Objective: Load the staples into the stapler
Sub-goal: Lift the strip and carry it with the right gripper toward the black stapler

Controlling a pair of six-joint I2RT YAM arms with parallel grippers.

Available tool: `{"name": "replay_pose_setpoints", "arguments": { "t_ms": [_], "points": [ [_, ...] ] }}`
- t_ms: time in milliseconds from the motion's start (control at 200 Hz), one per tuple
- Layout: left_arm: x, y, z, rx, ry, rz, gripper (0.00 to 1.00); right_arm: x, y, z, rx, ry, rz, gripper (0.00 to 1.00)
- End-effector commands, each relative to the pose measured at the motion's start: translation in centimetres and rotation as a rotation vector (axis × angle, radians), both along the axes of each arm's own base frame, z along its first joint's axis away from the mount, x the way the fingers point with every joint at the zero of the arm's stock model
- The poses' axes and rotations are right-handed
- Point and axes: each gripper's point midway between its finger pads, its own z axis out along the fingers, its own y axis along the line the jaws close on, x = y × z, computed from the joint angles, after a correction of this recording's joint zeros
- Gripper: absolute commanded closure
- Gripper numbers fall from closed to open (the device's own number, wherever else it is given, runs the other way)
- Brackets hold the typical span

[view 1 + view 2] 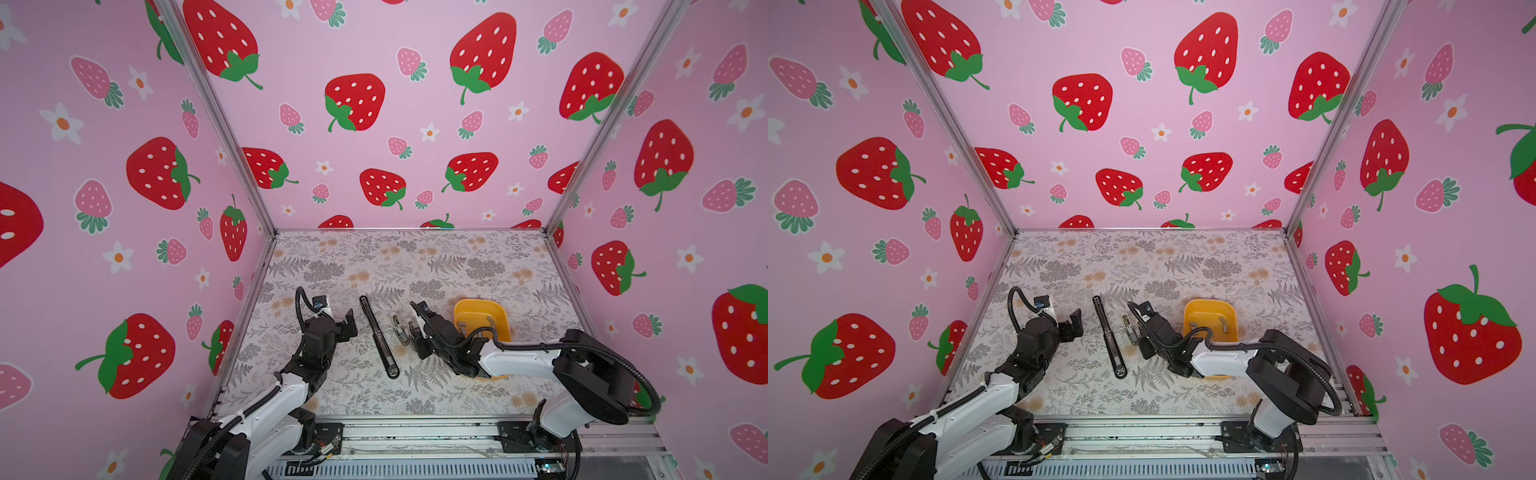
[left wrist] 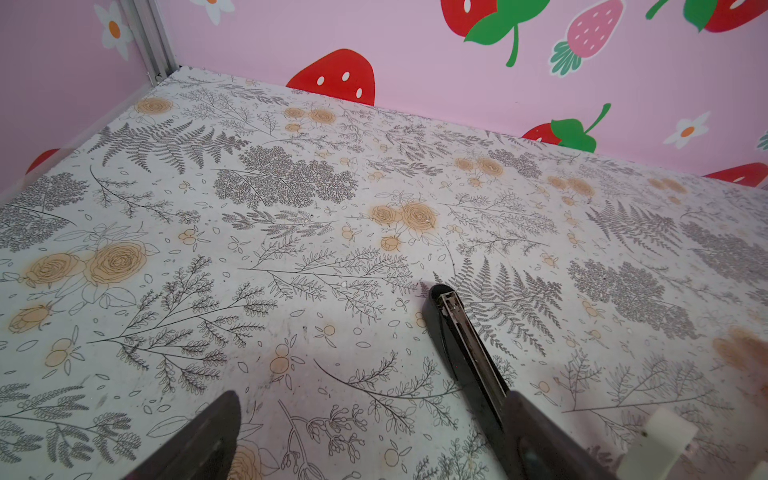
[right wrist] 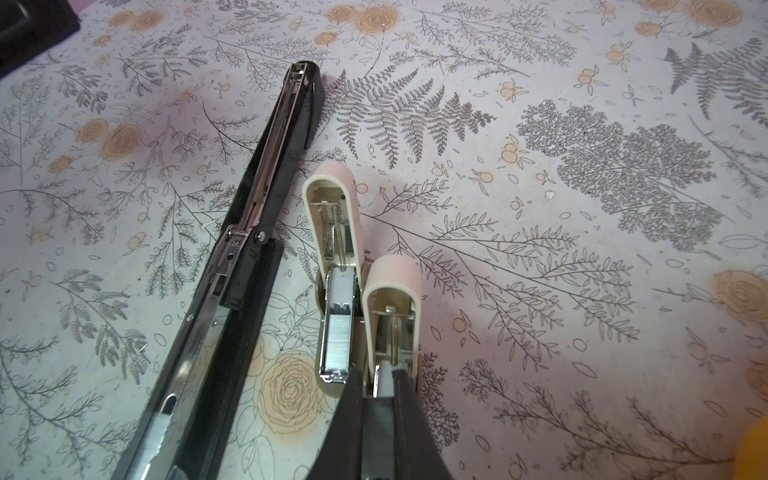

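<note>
- Right tool (image 3: 377, 374) pinches shut at an open cream stapler (image 3: 390, 316), maybe feeding it; I cannot tell what it nips.
- Left tool (image 1: 348, 328) gapes empty beside the black stapler (image 1: 379, 336).
- Staples (image 1: 1192, 324) wait in the yellow tray (image 1: 1210, 301), handy for the right arm.

Lab robot cell: aluminium frame posts (image 1: 222, 124), printed strawberry wall panels (image 1: 415, 41), floral-print tabletop (image 1: 415, 257), arm bases (image 1: 517, 436) bolted to an extrusion rail (image 1: 415, 434).
</note>
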Motion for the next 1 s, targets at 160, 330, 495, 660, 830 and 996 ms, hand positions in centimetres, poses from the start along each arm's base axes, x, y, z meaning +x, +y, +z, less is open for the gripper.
{"name": "replay_pose_setpoints", "arguments": {
  "t_ms": [160, 330, 495, 660, 830, 996],
  "points": [
    [0.5, 0.4, 1.6, -0.024, -0.062, 0.026, 0.01, -0.4, 0.2, -1.6, -0.004, 0.023, -0.007, 0.91],
    [0.6, 0.3, 1.6, -0.026, -0.063, 0.024, 0.01, -0.4, 0.1, -1.9, -0.008, 0.027, -0.015, 0.91],
    [0.5, 0.4, 1.6, -0.026, -0.063, 0.023, 0.01, -0.3, -0.3, -1.9, -0.021, 0.019, -0.025, 0.91],
    [0.5, 0.4, 1.6, -0.027, -0.063, 0.023, 0.01, -0.4, -0.8, -2.1, -0.031, 0.014, -0.033, 0.91],
    [0.5, 0.4, 1.6, -0.027, -0.064, 0.023, 0.01, -0.5, -0.7, -2.2, -0.028, 0.022, -0.030, 0.91],
    [0.5, 0.4, 1.5, -0.026, -0.061, 0.023, 0.01, -0.5, -0.9, -2.2, -0.030, 0.021, -0.035, 0.91]
  ]
}}
